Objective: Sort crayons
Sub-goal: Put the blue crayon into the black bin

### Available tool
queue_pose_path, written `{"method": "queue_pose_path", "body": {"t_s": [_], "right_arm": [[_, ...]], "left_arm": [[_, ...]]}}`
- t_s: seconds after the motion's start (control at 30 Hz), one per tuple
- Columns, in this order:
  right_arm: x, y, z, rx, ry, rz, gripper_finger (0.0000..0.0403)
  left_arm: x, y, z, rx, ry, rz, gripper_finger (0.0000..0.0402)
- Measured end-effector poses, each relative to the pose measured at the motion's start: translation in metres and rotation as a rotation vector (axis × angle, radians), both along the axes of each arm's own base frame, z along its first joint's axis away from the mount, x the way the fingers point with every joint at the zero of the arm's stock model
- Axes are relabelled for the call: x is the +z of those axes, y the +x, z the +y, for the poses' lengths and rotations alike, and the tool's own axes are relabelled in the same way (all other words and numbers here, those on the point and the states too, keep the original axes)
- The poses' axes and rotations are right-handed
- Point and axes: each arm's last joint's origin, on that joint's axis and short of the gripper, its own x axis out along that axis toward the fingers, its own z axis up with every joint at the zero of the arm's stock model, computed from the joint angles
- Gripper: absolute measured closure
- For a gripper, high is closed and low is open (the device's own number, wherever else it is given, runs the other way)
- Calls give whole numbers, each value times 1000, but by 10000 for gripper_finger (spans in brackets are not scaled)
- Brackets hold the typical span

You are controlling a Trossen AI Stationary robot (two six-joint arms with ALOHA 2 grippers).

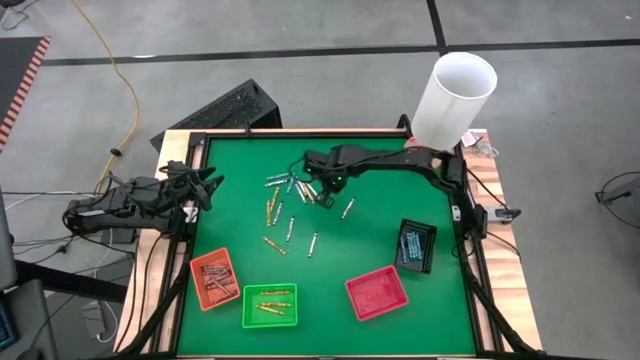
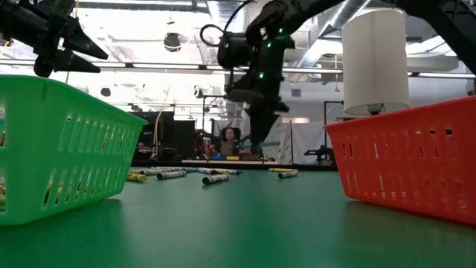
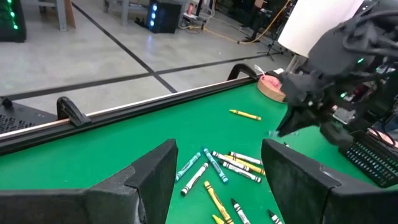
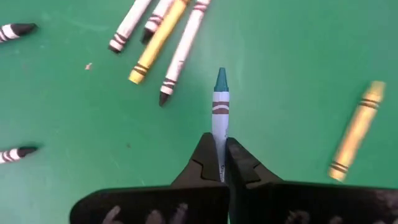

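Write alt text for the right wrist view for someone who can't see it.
The right gripper is shut on a light blue crayon that points away from the camera over the green table. Loose crayons lie around it, one gold crayon off alone.

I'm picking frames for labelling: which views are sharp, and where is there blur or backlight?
Right wrist view: crisp, evenly lit; the right gripper is shut on a light blue crayon. Low view: the green tray and red tray are soft up close, and the arms are dark against bright ceiling lights. Left wrist view: the left gripper's fingers are blurred, the crayons beyond clearer. High view: even light.
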Motion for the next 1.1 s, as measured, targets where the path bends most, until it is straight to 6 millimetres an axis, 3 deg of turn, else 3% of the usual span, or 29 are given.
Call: {"method": "queue_pose_path", "body": {"t_s": [0.23, 0.4, 0.87, 1.1], "right_arm": [[31, -27, 22, -27, -86, 41, 403], [48, -58, 40, -85, -83, 11, 403], [29, -171, 113, -533, 27, -29, 403], [23, -204, 152, -717, 62, -35, 403]], "left_arm": [[0, 0, 0, 0, 0, 0, 178], [0, 0, 0, 1, 0, 0, 178], [0, 0, 0, 1, -3, -2, 178], [0, 0, 0, 6, -2, -2, 178]]}}
